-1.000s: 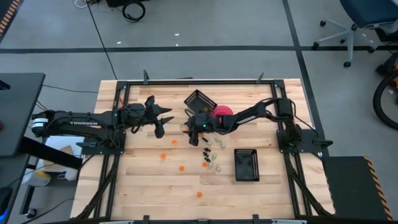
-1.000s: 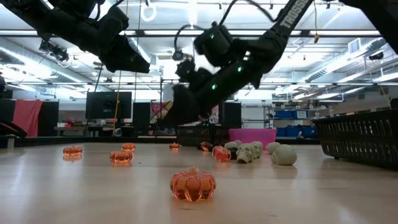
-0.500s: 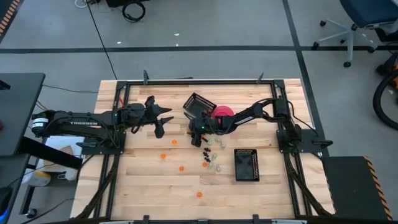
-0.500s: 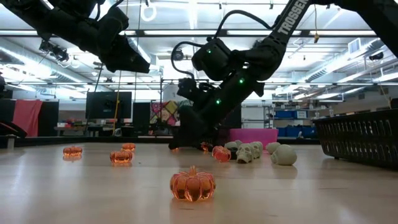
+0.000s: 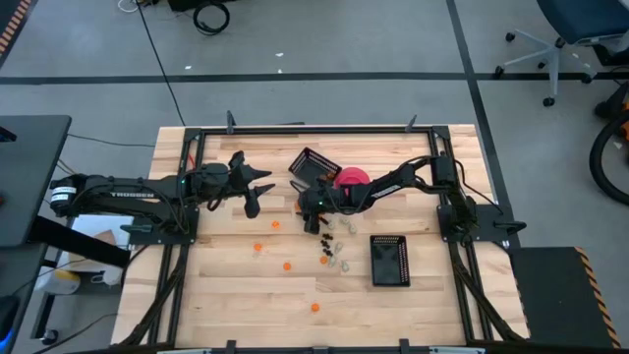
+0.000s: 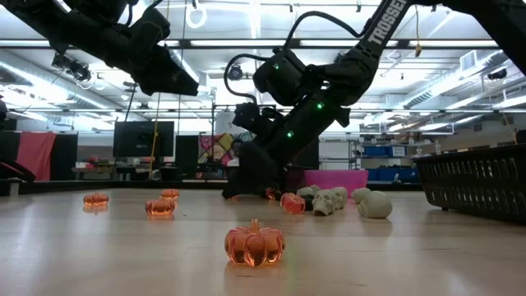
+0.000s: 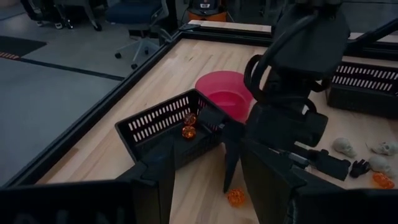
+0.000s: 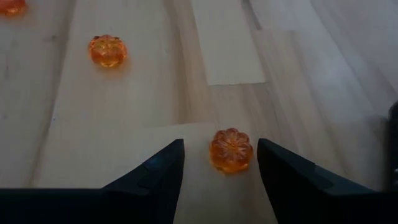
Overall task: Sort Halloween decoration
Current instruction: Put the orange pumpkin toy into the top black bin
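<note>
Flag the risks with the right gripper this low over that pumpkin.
1. The right gripper is open, with an orange pumpkin between its fingers; it sits nearer one finger, so closing could knock it aside.
2. Pale skulls lie close beside the arm on the table; a sweep might scatter them.
3. The left gripper hangs nearby, so a lift toward the basket could crowd it.

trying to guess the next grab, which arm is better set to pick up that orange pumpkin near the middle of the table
Right. The right gripper is open and low over the table, with the orange pumpkin lying between its fingers. The left gripper hangs open farther back, raised above the table and off to the side of it.
</note>
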You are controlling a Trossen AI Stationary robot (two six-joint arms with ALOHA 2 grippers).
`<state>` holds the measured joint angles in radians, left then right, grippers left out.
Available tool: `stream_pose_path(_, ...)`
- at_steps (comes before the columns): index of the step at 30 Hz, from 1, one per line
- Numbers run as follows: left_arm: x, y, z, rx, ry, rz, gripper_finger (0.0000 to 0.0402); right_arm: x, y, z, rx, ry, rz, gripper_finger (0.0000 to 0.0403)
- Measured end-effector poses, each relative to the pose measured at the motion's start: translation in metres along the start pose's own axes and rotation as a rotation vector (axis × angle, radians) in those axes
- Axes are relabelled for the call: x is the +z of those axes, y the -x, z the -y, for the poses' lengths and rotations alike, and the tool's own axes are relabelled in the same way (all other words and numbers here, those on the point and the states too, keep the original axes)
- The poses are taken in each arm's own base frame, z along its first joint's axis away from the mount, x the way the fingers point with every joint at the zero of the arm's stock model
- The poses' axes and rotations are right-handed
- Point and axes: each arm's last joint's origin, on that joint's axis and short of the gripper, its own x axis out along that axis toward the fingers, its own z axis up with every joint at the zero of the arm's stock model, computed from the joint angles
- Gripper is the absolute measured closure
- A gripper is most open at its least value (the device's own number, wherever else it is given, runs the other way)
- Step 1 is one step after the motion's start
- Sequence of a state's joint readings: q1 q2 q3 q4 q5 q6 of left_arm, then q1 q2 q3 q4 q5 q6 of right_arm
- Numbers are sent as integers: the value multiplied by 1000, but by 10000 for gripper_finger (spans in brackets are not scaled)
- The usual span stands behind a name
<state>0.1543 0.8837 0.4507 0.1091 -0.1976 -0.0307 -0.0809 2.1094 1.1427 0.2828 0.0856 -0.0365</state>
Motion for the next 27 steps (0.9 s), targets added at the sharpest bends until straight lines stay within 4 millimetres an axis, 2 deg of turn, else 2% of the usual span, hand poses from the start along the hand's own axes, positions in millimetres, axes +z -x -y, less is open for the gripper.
stream_pose_path(7, 0, 0, 0, 0, 0, -1, 246, 0, 1, -12, 110, 72, 6, 213)
stream_pose_path(16, 0, 0, 0, 0, 0, -1, 246, 1, 2, -14, 78, 94, 4, 251)
stream_pose_path(21, 0, 0, 0, 0, -1, -2, 246, 1, 4, -12, 31, 111, -17, 246)
stream_pose_path(27, 0, 0, 0, 0, -17, -3, 246, 8, 14, -5, -8, 105, -33, 220)
